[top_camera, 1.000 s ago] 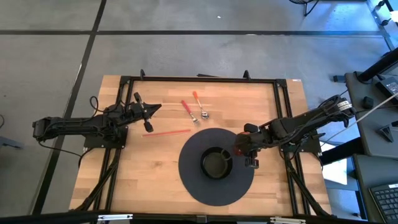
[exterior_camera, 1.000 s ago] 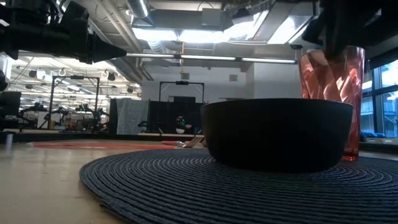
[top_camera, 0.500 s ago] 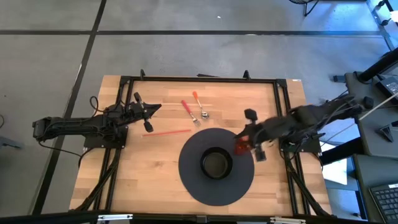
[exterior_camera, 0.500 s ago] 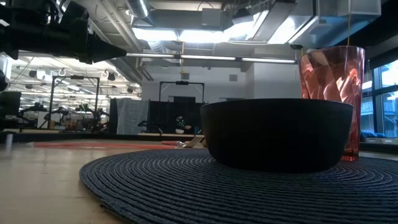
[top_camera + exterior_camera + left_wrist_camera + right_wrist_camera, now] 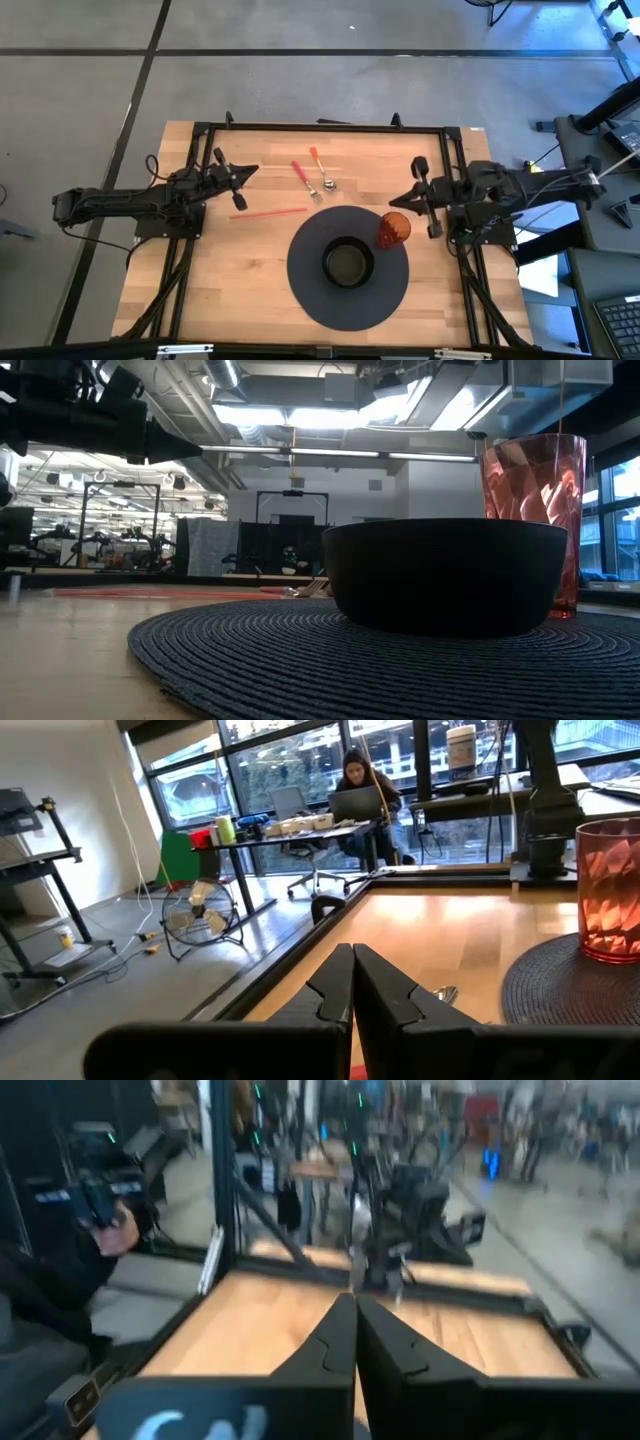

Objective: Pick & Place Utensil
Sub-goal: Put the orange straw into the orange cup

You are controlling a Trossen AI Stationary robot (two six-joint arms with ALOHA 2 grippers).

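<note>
A red-handled fork and an orange-handled spoon lie flat on the wood beyond the dark round placemat. A thin red stick lies to their left. A black bowl sits at the placemat's middle, and a red faceted cup stands upright at its right rim. My left gripper hovers shut, left of the utensils. My right gripper is shut too, just beyond and to the right of the cup, clear of it. The left wrist view shows the cup ahead of my left gripper.
A black metal frame runs around the table's far edge and sides. Bare wood lies left of the placemat and at the near left. A person sits at a desk in the room beyond. A second person shows at the edge of the right wrist view.
My right gripper has left the cup. It has risen and drawn back toward the table's right and far side. The cup stays upright on the placemat's right rim. The left arm has kept still.
</note>
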